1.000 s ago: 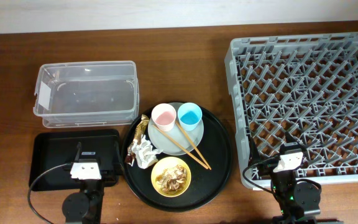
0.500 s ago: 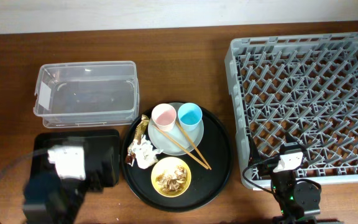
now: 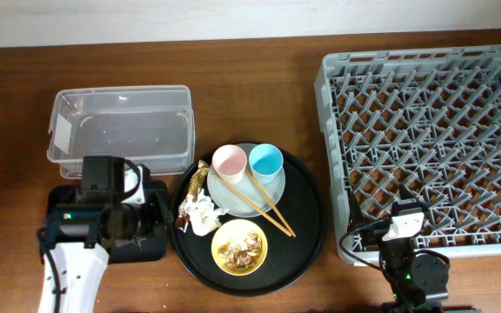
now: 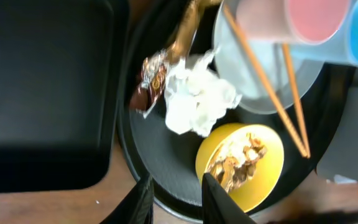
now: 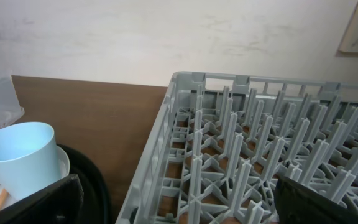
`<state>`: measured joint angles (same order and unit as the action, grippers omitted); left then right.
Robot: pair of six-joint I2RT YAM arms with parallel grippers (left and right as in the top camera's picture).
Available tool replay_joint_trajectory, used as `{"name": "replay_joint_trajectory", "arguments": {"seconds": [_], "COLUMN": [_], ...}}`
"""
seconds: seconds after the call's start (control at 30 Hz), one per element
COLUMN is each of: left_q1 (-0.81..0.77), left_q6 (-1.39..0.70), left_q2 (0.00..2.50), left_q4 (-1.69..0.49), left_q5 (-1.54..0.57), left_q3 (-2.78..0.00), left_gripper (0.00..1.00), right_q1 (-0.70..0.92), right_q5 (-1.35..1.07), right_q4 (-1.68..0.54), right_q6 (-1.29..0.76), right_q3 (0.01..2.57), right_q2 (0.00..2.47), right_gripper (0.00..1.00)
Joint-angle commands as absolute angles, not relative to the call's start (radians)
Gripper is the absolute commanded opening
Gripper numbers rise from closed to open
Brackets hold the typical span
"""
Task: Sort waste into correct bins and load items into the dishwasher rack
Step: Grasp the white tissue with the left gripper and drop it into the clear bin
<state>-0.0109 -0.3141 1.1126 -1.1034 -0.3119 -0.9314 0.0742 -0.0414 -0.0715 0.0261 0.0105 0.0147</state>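
Observation:
On the round black tray [image 3: 307, 217] a grey-green plate [image 3: 233, 196] carries a pink cup [image 3: 229, 163], a blue cup [image 3: 265, 161] and chopsticks [image 3: 268, 204]. Beside it lie a white paper wad [image 3: 203, 216], a gold-brown wrapper [image 3: 200, 178] and a yellow bowl [image 3: 260, 252] of food scraps. My left gripper [image 3: 146, 217] hovers over the small black tray [image 3: 68, 202]. In the left wrist view its jaws [image 4: 176, 186] stand narrowly open and empty above the round tray's rim, short of the wad [image 4: 197, 99] and bowl [image 4: 269, 177]. My right gripper [image 5: 179, 208] rests wide open at the rack's [image 3: 424, 139] front edge.
A clear plastic tub [image 3: 120, 91] stands behind the small black tray, at the left. The grey rack fills the right side of the table up to its back edge. Brown tabletop shows between the round tray and the rack.
My left arm has moved a little at about the same height over the small black tray toward the round tray, and its jaws have narrowed. The right arm has not moved.

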Motion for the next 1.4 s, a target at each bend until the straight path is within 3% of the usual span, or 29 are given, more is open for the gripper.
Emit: {"name": "replay_joint_trajectory", "arguments": {"seconds": [0.0,0.13,0.17,0.2,0.37,0.4,0.47,0.5,0.57,0.6,0.63,0.7,0.8,0.93,1.03,1.17,1.37], "left_q1": [-0.045,-0.338,-0.384,-0.424,-0.436,-0.436,-0.436,-0.436,-0.436,-0.436,-0.436,-0.436,-0.419,-0.319,-0.224,-0.073,0.036], "left_q6": [-0.326,-0.529,-0.538,-0.539,-0.584,-0.584,-0.583,-0.583,-0.583,-0.57,-0.548,-0.498,-0.418,-0.361,-0.234,-0.229,-0.229], "left_q2": [1.105,1.155,1.185,1.234,1.511,1.541,1.57,1.57,1.57,1.562,1.547,1.436,1.237,1.171,1.325,1.6,1.691], "left_q4": [-1.07,-0.904,-0.886,-0.856,-0.732,-0.721,-0.688,-0.684,-0.685,-0.697,-0.71,-0.773,-0.847,-0.703,-0.496,-0.291,-0.175], "left_q5": [-0.352,-0.083,-0.04,-0.004,-0.004,-0.007,-0.056,-0.056,-0.056,-0.058,-0.064,-0.05,0.128,0.464,0.468,0.384,0.258], "left_q3": [-0.898,-0.868,-0.867,-0.867,-0.867,-0.867,-0.868,-0.868,-0.868,-0.872,-0.879,-0.95,-1.103,-1.124,-1.124,-1.124,-1.124], "left_gripper": [0.33,0.64,0.66,0.94,0.93,0.89,0.7,0.51,0.26,0.04,0.0,0.0,0.0,0.0,0.0,0.02,0.15], "right_q1": [0.07,0.07,0.07,0.07,0.07,0.07,0.07,0.07,0.07,0.07,0.07,0.07,0.07,0.07,0.07,0.07,0.07], "right_q5": [-0.036,-0.036,-0.036,-0.036,-0.036,-0.036,-0.036,-0.036,-0.036,-0.036,-0.036,-0.036,-0.036,-0.036,-0.036,-0.036,-0.036], "right_q4": [-0.075,-0.076,-0.076,-0.075,-0.076,-0.075,-0.075,-0.075,-0.075,-0.075,-0.076,-0.076,-0.075,-0.075,-0.075,-0.075,-0.075], "right_q6": [0.022,0.022,0.022,0.022,0.022,0.022,0.022,0.022,0.022,0.022,0.022,0.022,0.022,0.022,0.022,0.022,0.022], "right_q3": [0.006,0.006,0.006,0.006,0.006,0.006,0.006,0.006,0.006,0.006,0.006,0.006,0.006,0.006,0.006,0.006,0.006], "right_q2": [0.006,0.006,0.006,0.006,0.006,0.006,0.006,0.006,0.006,0.006,0.006,0.006,0.006,0.006,0.006,0.006,0.006], "right_gripper": [0.99,0.99,0.99,0.99,0.99,0.98,0.99,0.99,0.99,0.99,0.99,0.99,0.99,0.99,0.99,0.99,0.99]}}
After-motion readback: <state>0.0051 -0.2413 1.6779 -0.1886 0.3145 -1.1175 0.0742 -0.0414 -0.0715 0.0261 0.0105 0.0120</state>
